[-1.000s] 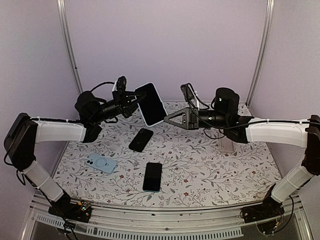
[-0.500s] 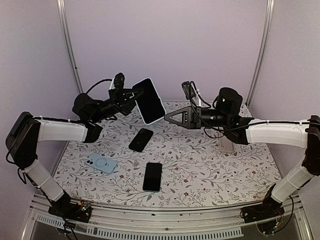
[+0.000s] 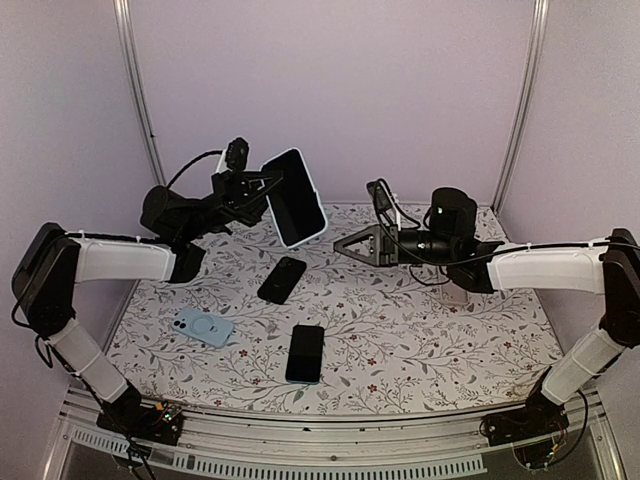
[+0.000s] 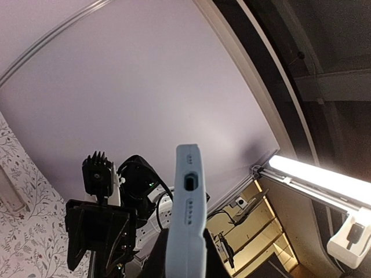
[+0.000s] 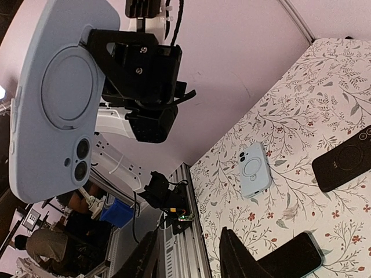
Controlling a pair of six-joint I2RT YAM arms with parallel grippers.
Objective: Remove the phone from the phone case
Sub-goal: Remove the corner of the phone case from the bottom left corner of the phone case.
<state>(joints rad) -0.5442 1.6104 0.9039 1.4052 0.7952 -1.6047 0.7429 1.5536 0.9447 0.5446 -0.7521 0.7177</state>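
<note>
The phone (image 3: 296, 199), dark screen in a pale blue phone case, is held up in the air at the back left with my left gripper (image 3: 258, 190) shut on its upper left part. The left wrist view shows the case's bottom edge (image 4: 188, 214) with its port, squeezed between my dark fingers (image 4: 152, 267). The right wrist view shows the case's back (image 5: 55, 98) with ring and two lenses. My right gripper (image 3: 345, 246) hangs open just right of the phone and lower, apart from it, nothing between its fingers (image 5: 239, 255).
On the flowered table (image 3: 400, 340) lie a pale blue cased phone (image 3: 203, 326), a black one (image 3: 283, 279) near the middle and another dark phone (image 3: 305, 352) nearer the front. A pale object (image 3: 456, 291) sits under the right arm.
My left arm has lifted the cased phone a little up and to the left. The right gripper has sunk slightly, widening the gap to the phone.
</note>
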